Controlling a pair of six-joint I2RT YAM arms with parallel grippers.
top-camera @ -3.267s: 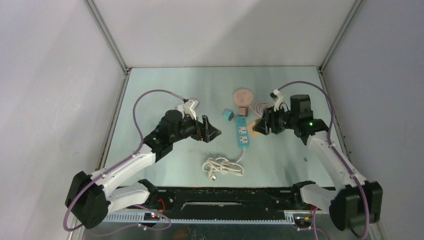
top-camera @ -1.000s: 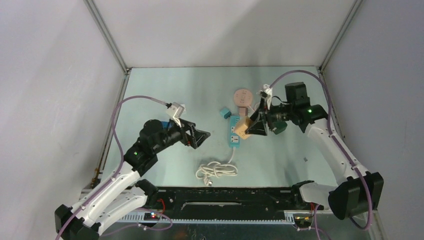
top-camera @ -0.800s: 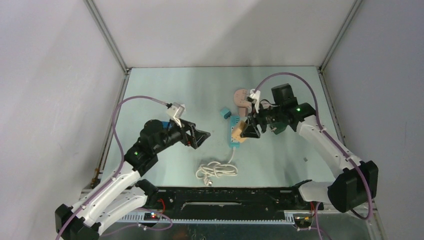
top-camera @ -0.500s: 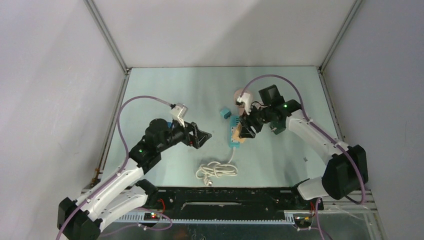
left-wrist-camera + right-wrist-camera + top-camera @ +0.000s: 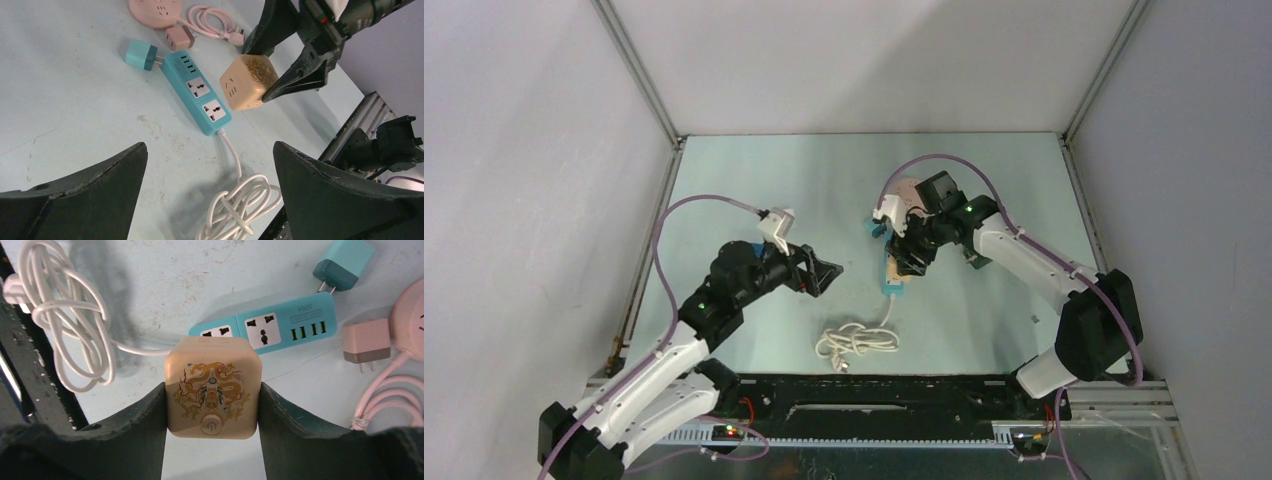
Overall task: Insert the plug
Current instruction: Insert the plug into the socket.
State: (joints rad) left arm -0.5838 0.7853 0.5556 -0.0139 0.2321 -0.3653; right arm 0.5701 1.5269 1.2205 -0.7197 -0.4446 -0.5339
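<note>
Over the cord end of the teal power strip (image 5: 280, 326), the right gripper (image 5: 909, 262) has its jaws pinching the beige cube plug (image 5: 212, 387), lifted clear of the sockets.

A second ago that arm held the cube to the right of the strip; it has since swung left across it, while the left gripper (image 5: 827, 272) has barely shifted and hangs over the surface (image 5: 754, 180) with its jaws spread wide and nothing in them. The right wrist view alone shows the cube's gold dragon print and power-symbol button. The left wrist view alone shows slots on its side face. Small print by the strip's four small ports is too fine to read. A teal adapter (image 5: 344, 262), a pink adapter (image 5: 366, 340), a round pink socket (image 5: 152, 6) and a coiled white cord (image 5: 65, 315) lie around the strip.
</note>
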